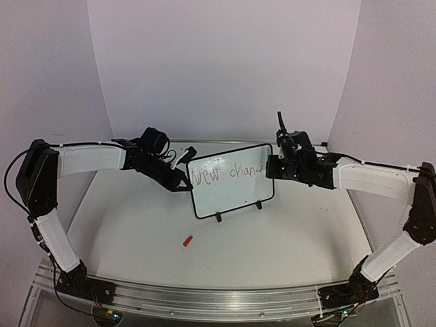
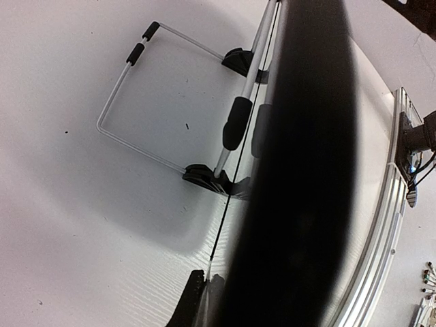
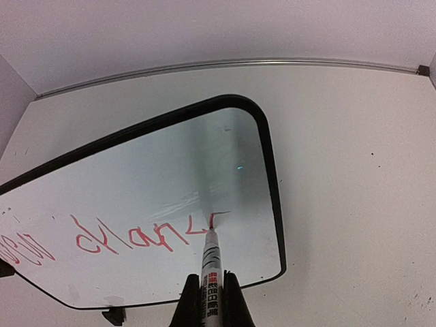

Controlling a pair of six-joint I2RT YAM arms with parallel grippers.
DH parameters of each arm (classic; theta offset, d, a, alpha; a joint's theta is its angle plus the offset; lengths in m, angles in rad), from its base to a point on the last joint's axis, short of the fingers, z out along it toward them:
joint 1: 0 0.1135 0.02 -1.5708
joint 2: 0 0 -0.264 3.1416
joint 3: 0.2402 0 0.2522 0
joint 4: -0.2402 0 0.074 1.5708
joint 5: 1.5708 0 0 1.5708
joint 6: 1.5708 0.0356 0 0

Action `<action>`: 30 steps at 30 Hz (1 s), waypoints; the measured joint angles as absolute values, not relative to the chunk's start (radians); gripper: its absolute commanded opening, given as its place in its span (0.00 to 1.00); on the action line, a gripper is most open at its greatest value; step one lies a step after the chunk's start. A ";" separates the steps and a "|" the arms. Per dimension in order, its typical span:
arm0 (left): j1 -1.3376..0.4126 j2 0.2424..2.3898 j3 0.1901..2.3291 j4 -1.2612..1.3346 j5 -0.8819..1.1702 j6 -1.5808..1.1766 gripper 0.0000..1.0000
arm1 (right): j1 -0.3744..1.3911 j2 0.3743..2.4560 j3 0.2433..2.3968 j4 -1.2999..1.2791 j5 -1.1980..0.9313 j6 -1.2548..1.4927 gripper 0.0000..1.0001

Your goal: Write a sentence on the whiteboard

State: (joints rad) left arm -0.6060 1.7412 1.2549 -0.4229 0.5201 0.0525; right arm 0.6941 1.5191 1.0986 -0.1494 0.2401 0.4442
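The whiteboard [image 1: 231, 187] stands on the tabletop [image 1: 136, 218] toward its far edge. The left tool [image 1: 182, 180] pinches its left edge. The right tool [image 3: 210, 300] pinches a marker [image 3: 211, 262], tip touching the board beside the red sentence [image 3: 129, 238], 2 words long.

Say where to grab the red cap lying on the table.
Come straight down on the red cap and pinch across its narrow width, fingers square to its long axis. It lies flat on the table, turned diagonally, apart from the whiteboard, so nothing blocks the top.
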 measured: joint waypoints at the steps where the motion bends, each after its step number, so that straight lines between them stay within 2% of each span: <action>1: -0.606 1.741 1.255 -0.423 0.520 0.052 0.00 | 0.694 1.523 1.094 -0.150 0.238 0.447 0.00; 18: -0.606 1.741 1.255 -0.424 0.520 0.053 0.00 | 0.694 1.508 1.070 -0.167 0.306 0.465 0.00; 30: -0.607 1.741 1.255 -0.426 0.519 0.054 0.00 | 0.694 1.431 1.059 -0.167 0.248 0.465 0.00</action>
State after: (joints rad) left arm -0.6071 1.7412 1.2549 -0.4259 0.5190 0.0536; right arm 0.6941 1.4312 1.0592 -0.1668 0.2481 0.4654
